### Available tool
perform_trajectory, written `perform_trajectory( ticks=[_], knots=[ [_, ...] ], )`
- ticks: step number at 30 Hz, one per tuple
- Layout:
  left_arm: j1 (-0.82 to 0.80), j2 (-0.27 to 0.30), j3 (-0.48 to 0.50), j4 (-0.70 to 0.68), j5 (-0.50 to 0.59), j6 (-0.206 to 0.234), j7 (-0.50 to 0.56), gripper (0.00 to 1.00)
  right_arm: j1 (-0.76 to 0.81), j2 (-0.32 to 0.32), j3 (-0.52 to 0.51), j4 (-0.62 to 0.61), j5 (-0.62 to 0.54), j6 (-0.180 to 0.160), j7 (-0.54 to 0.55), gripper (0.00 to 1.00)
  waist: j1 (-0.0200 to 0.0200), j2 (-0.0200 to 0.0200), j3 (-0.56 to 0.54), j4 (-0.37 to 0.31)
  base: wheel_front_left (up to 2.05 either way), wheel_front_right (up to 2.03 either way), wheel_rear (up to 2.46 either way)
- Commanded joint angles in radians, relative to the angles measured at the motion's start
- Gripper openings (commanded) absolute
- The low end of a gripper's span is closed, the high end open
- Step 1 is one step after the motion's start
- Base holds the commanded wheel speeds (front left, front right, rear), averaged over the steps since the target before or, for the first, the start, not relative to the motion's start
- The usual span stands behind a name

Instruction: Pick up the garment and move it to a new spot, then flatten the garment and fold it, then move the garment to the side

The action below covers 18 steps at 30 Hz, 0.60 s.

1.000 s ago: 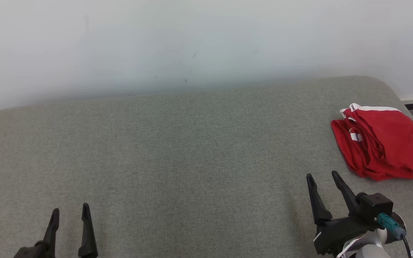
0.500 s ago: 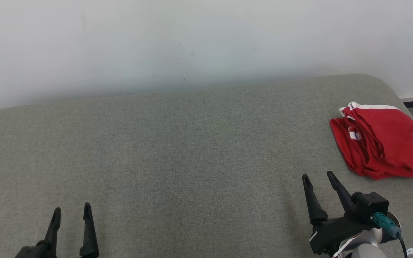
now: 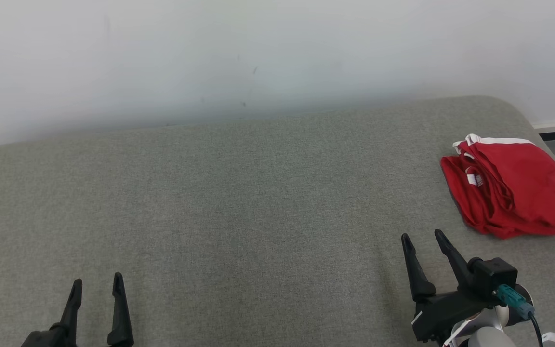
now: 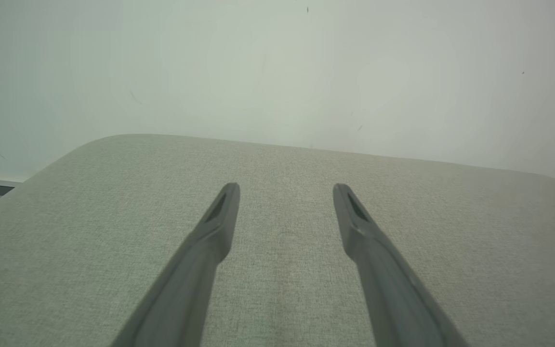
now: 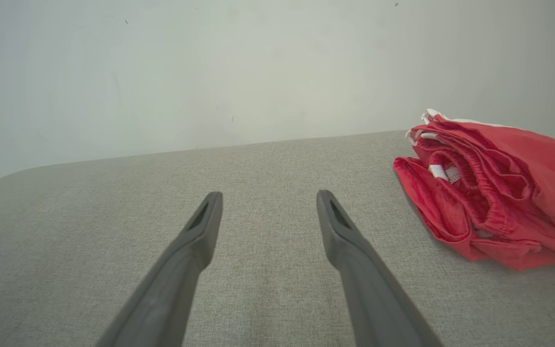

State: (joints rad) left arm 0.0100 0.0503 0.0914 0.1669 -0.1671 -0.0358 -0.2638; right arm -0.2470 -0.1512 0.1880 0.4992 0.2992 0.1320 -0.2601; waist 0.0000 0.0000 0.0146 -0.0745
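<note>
Red garment [image 3: 513,188] lying loosely folded at the right end of the grey padded surface [image 3: 258,193], apart from both grippers
Left gripper [image 3: 97,279] low at the near left, fingers spread wide and empty; right gripper [image 3: 422,235] at the near right, likewise spread and empty, near the garment's near-left edge but not touching; white trim along the cloth's far edge; pale wall [image 3: 258,48] behind

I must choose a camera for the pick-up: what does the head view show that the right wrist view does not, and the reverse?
Head view: the left gripper, open, at the lower left. Right wrist view: the gathered waistband of the red garment, seen close. Both: the garment lying on the grey cushion, the open right gripper short of it, and the white wall.
</note>
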Motion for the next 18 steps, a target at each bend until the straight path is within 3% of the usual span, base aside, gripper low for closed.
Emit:
perform_trajectory(
  ticks=[1,8,18],
  knots=[
    [0.0,0.0,0.001,0.001,0.0,0.0,0.0,0.0,0.0,0.002,0.002,0.001,0.0,0.0,0.0,0.0,0.0,0.0,0.0,-0.001,0.0,0.0,0.0],
    [0.014,-0.008,0.001,0.054,-0.022,-0.001,0.014,0.0,0.047,0.009,0.001,0.04,0.017,0.0,0.012,0.0,0.0,0.0,0.0,0.0,0.0,0.0,0.0],
    [-0.007,-0.007,0.005,0.059,-0.216,-0.014,0.065,0.0,0.058,0.022,-0.042,-0.001,0.193,0.0,0.062,0.0,0.0,0.0,-0.001,0.006,0.0,0.0,0.0]
  ],
)
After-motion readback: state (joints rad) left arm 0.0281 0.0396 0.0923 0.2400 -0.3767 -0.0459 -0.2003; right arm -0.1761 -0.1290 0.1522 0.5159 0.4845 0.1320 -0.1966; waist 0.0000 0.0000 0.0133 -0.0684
